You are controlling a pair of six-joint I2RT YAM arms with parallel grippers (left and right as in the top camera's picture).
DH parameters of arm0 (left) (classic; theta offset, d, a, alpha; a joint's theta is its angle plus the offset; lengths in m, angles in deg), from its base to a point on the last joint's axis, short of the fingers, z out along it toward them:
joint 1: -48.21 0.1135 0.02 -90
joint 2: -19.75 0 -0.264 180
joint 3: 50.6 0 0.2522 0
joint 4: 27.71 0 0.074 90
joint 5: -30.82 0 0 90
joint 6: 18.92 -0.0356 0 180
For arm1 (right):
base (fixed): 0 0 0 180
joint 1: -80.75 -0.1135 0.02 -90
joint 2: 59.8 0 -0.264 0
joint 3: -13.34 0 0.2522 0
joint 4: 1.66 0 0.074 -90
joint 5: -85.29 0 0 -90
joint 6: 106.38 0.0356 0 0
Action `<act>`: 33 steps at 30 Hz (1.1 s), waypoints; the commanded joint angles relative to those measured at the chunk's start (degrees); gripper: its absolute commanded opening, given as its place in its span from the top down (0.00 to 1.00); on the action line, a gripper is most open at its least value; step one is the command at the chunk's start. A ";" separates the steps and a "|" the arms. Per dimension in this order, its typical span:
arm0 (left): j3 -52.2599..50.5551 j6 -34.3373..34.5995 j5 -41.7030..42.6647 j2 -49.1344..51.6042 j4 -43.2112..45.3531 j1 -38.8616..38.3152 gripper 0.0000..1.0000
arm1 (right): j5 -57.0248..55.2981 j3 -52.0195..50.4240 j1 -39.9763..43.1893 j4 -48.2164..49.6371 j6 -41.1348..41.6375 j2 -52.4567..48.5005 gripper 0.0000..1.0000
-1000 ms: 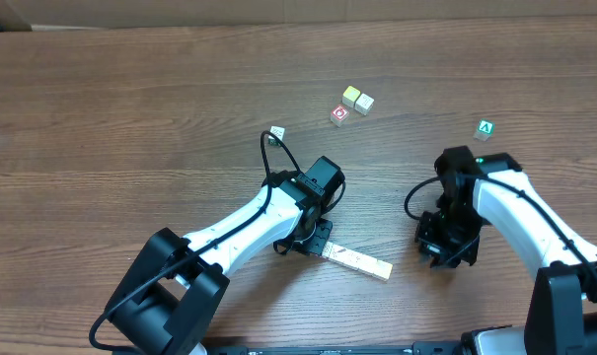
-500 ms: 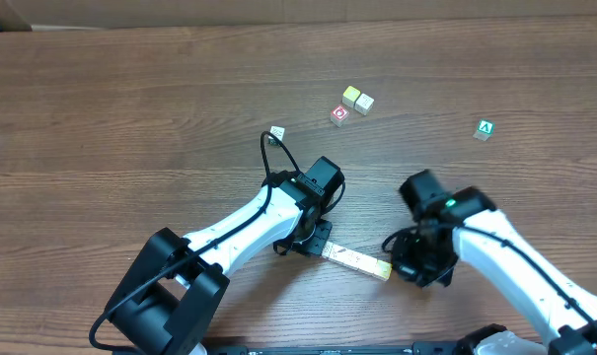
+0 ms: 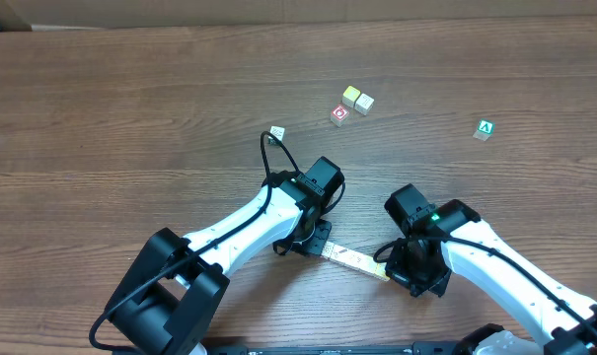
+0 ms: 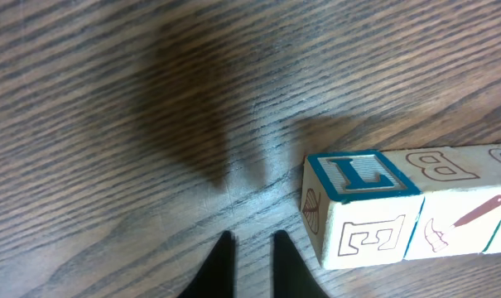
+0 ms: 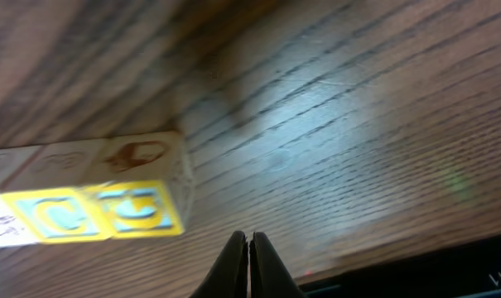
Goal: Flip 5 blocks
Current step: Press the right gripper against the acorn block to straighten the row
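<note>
Blocks [image 3: 357, 261]: laid end to end in one row on the tabletop [image 3: 130, 118], low centre, between the two claws.
Left claw [image 4: 252, 263]: tips nearly together with a slim gap, gripping nothing; just beside the row's "T" end.
Right claw [image 5: 248, 265]: tips pressed together, empty; near the opposite end.
Step in hand (judged): rolling the row over as one.
Advice: press both ends evenly and turn them together, so no middle cube buckles out.

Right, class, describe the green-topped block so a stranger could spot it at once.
On the wooden table, look right, past the right arm. One small block sits alone, apart from the three blocks near the middle. Its top is green with a white A; theirs are yellow, pale and red.
</note>
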State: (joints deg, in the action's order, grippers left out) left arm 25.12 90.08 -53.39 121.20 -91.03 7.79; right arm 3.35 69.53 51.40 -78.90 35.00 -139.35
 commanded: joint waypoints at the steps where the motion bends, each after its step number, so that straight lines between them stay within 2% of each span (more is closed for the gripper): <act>1: -0.50 -0.17 -0.20 -1.38 0.02 -0.02 0.83 | -0.42 -2.12 -0.28 1.31 0.76 0.79 0.94; 9: -0.50 -0.81 -0.24 -1.38 -0.79 0.00 0.76 | 1.46 -3.91 -0.28 6.64 -0.83 0.79 0.95; 11: -0.50 -1.29 -0.26 -1.38 -0.90 0.00 0.80 | 1.44 -3.91 -0.28 7.23 -0.92 0.76 0.95; 14: -0.50 -1.27 -0.24 -1.38 -1.07 -0.02 0.96 | 1.42 -3.91 -0.28 8.83 -1.90 0.76 0.94; 25: -0.50 -2.40 -0.31 -1.38 -1.18 -0.02 0.96 | 0.96 -3.91 -0.28 11.61 -1.90 -1.20 0.94; 33: -0.50 -7.10 -0.42 -1.38 -0.96 -0.02 0.96 | 0.94 -3.91 -0.28 12.04 -1.92 -1.27 0.94</act>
State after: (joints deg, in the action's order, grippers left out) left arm 25.12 86.24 -53.42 121.20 -92.08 7.79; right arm 4.46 66.04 51.40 -67.18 33.25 -140.33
